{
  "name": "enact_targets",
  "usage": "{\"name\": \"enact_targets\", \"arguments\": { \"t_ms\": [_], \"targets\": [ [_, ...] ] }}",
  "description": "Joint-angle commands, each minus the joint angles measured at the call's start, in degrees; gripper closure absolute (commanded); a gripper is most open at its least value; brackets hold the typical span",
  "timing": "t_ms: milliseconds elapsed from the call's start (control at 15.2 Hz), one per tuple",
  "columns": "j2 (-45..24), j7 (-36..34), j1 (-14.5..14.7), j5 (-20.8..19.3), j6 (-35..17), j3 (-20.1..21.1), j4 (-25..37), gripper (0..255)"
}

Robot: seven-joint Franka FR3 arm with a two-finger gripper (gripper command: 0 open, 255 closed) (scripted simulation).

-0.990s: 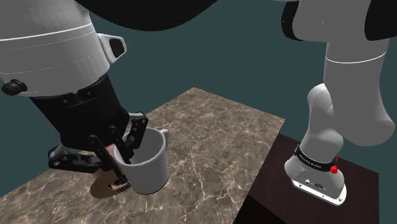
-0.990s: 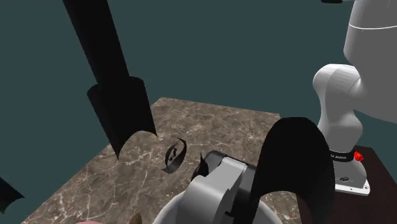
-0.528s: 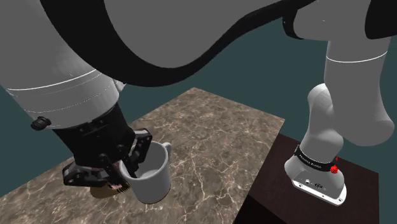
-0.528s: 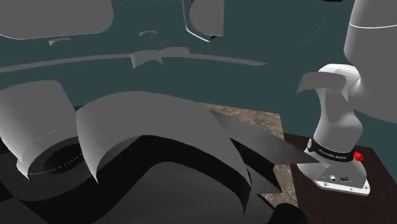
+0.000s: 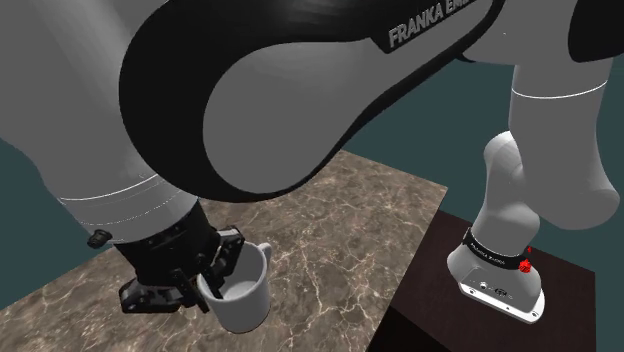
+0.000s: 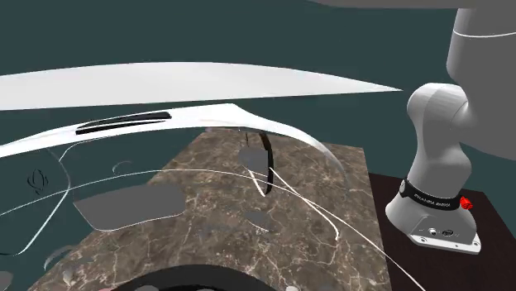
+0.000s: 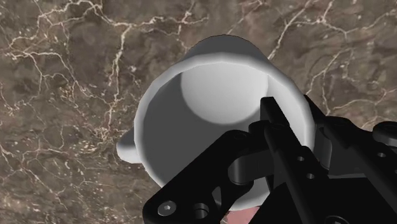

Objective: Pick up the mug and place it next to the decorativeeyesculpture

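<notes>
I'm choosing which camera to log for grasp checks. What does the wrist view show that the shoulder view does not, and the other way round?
The wrist view adds a look straight down into the white mug, to its bare bottom. The shoulder view adds the arm's base on the dark stand, the tabletop's far edge against the teal wall, and the mug's outer side. Both share the black gripper clasping the mug's rim, one finger inside, with the brown marbled tabletop beneath.
</notes>
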State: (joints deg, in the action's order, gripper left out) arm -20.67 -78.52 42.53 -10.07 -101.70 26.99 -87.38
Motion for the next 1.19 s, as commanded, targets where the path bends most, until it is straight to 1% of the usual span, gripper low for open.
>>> {"name": "enact_targets", "arguments": {
  "t_ms": [0, 1122],
  "targets": [
    [-0.25, -0.25, 0.04, -0.16, -1.41, -0.04, -1.16, 255],
    [-3.97, -1.81, 0.17, -2.33, -13.00, -1.06, -9.46, 255]
  ]
}}
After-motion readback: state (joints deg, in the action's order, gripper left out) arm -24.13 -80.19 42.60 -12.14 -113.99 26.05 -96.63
